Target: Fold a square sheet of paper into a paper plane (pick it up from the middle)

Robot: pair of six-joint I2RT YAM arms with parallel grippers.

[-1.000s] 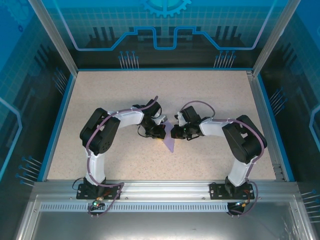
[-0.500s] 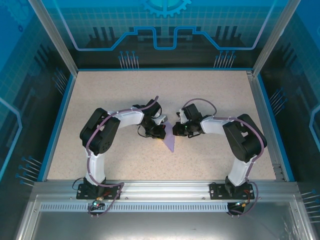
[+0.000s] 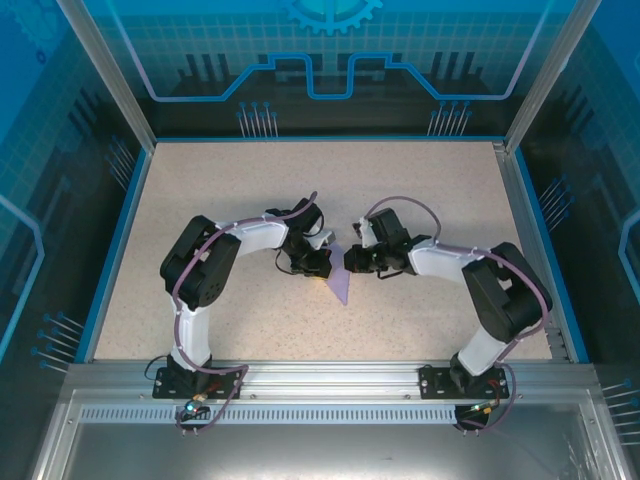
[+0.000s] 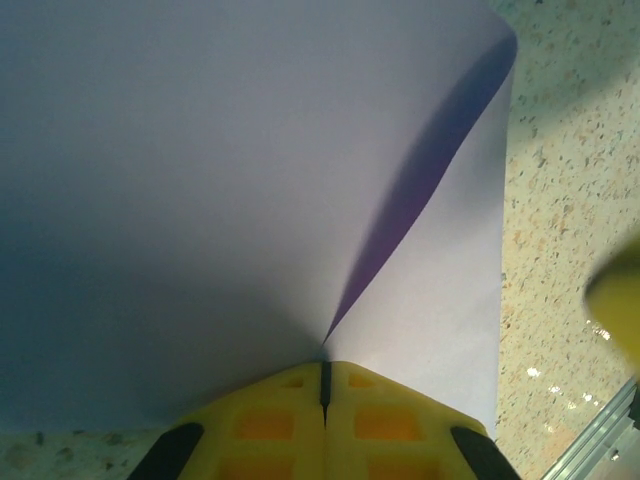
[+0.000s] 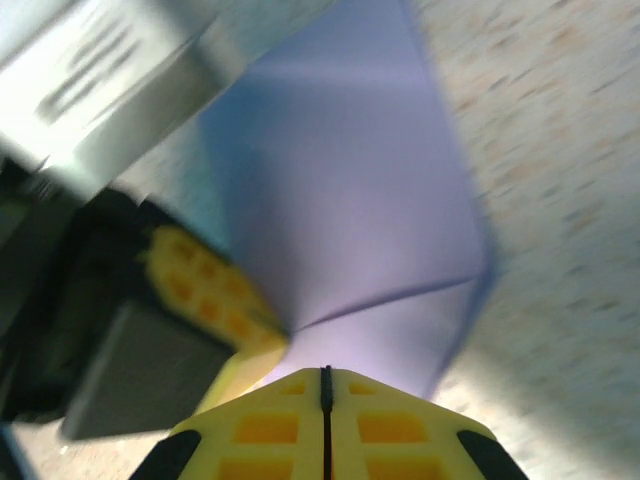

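The left pincer (image 4: 323, 375) is clamped on the square sheet of paper (image 4: 200, 170), which fans out just ahead of its tips. The right pincer (image 5: 325, 378), also closed, pinches the opposite edge. The sheet looks light, floppy and easily creased, so grip it gently at the edges.

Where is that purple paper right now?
Seen from above, the paper is near the middle of the table, between the two arms' jaws; the left jaws are shut on its edge.
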